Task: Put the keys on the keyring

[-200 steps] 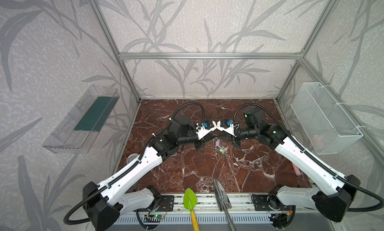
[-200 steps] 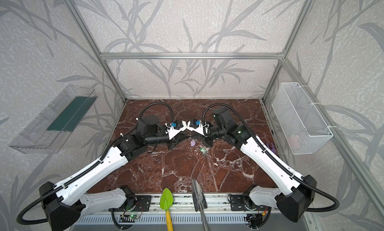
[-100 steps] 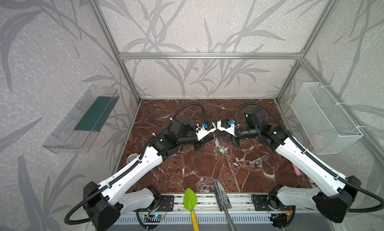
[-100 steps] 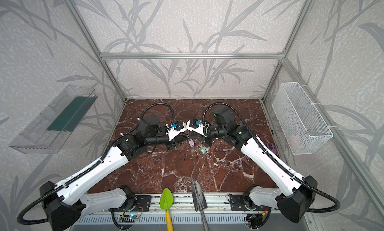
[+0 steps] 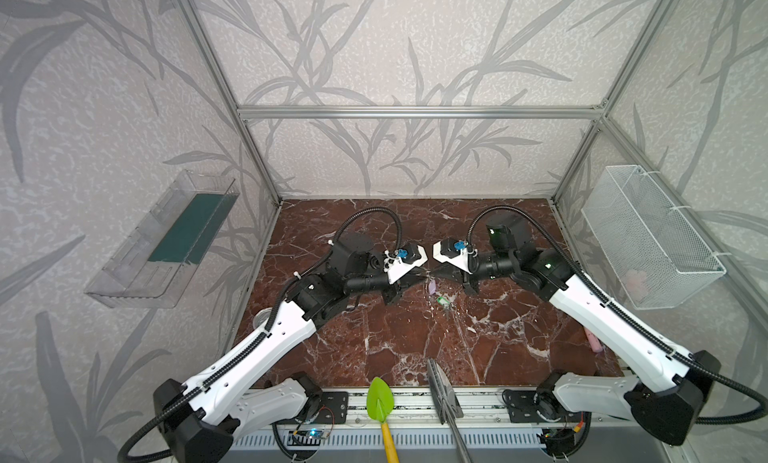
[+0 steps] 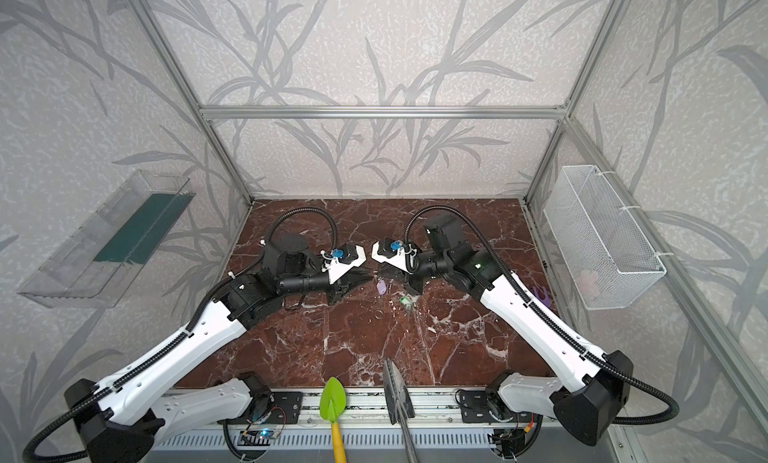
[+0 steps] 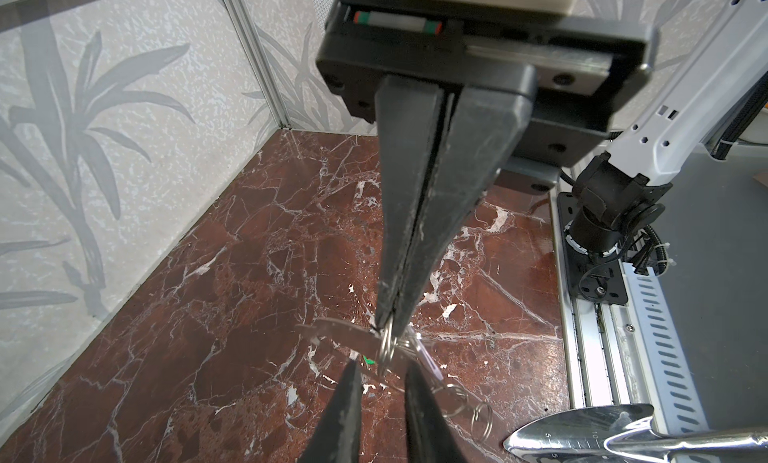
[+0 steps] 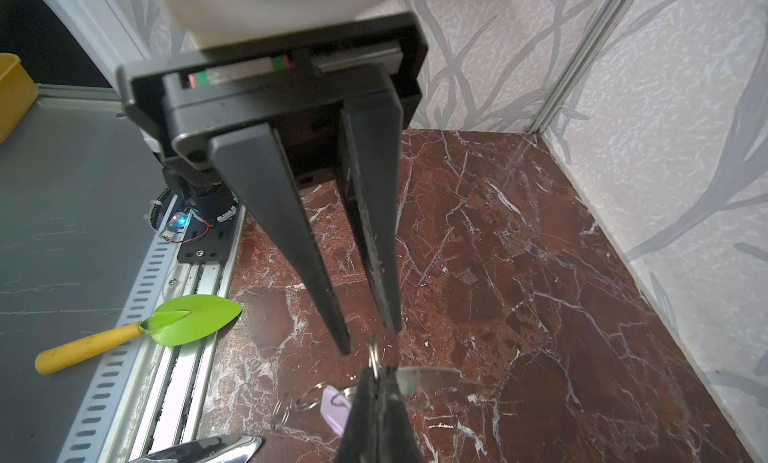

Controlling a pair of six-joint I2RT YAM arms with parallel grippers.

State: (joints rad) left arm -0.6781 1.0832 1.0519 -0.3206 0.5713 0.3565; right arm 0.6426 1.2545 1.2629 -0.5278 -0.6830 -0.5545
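Here your right tool (image 7: 384, 330) is pinched shut on the keyring (image 7: 386, 350); your left tool (image 8: 370, 342) stands slightly apart beside that ring.

Even, bright diffuse light, soft shadows under arms; top views sharp with wide-angle bending at edges; wrist views blur near tool fingers (image 7: 349, 415), glare on metal trowel (image 7: 590, 434), glossy marble tabletop (image 5: 395, 340)

Both arms reach inward, tips nearly meeting: right end effector (image 7: 388, 330) clamped closed, left end effector (image 8: 370, 340) slightly parted.
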